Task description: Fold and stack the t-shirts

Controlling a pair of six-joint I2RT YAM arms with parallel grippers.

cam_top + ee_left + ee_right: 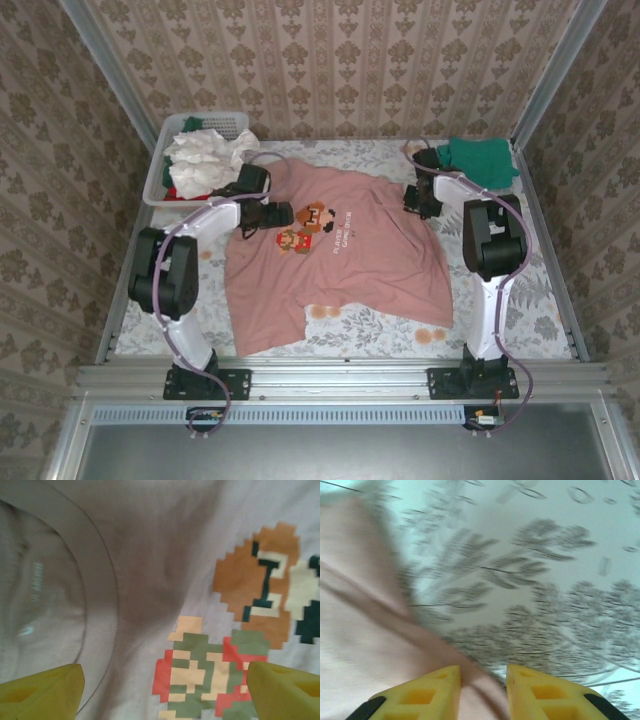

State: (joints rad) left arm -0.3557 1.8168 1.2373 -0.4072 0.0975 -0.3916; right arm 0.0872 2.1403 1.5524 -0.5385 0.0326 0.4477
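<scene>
1. Nearest the arm bases, the near edge of the pink shirt (335,265) lies on the flower-patterned bench (530,300). The shirt is spread print-up across the middle, a little rumpled.
2. The shirt looks light, soft and limp. It will likely sag and bunch wherever it is lifted, and may drag on the bench cover. The best holds are probably an edge or corner, pinching a small ridge of cloth, rather than the flat middle.
3. The left arm rises to a bent elbow at the left, and its forearm reaches inward. The left claw (165,690) points down over the chest, between the collar (100,605) and the pixel figures (235,645). It stands wide, with nothing between its fingertips.
4. The right arm stands up from its base, and its forearm stretches away from the base. The right claw (482,690) is down at the shirt's far right edge, where pink cloth meets the bare bench.
5. The right claw's gap is narrow, and a ridge of pink cloth runs into it. The cloth is not actually pinched yet.
6. Farthest off, a white basket (160,185) at the far left holds a heap of white shirts (205,155) with a red one (185,192) beneath.
7. A green shirt (482,160) lies in the far right corner, just beyond the right claw.
</scene>
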